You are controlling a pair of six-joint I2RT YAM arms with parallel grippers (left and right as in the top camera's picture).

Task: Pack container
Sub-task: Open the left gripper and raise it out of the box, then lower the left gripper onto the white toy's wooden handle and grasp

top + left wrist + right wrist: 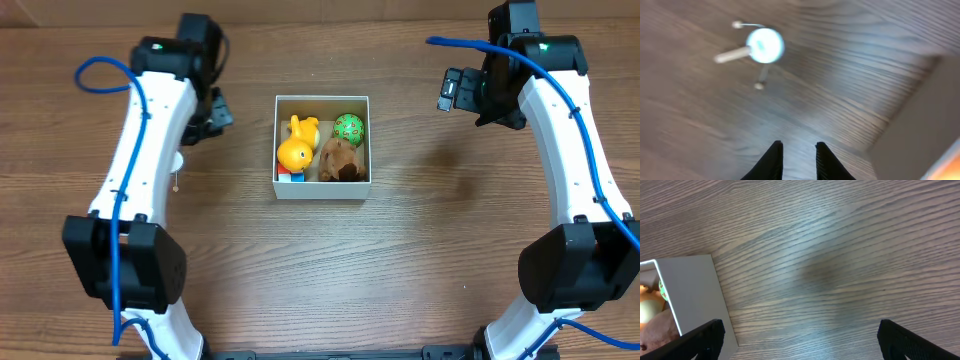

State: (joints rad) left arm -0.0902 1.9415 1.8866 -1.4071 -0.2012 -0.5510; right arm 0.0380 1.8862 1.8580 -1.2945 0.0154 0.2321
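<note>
As the overhead camera looks straight down, container (322, 191): middle of the counter (420, 260), square, open on top, white walls.
Overhead, contents: yellow duck (296, 148) along the 9 o'clock side; green ball (349, 128) in the 1 o'clock corner; brown plush (340, 160) toward 4 o'clock, just beside the duck; red and blue piece (290, 177) in the 7 o'clock corner, partly hidden by the duck.
Overhead, left claw (218, 118): at 10 o'clock from the container, apart from it; too dark from above to read.
Overhead, right claw (447, 90): at 2 o'clock from the container, well apart.
Overhead, small white object (176, 165): on the counter at 9 o'clock from the container.
Left wrist, sharpness: blurred.
Left wrist, fingers (774, 159): at 6 o'clock of the frame, a narrow strip of counter showing between them, pinching nothing.
Left wrist, surroundings: the white object at 11 o'clock, round with thin stalks; a pale container wall at 4 o'clock.
Right wrist, fingers (705, 335): spread wide at 7 and 5 o'clock, only bare counter between them.
Right wrist, container: its corner at 8 o'clock, just beside one finger; contact unclear.
</note>
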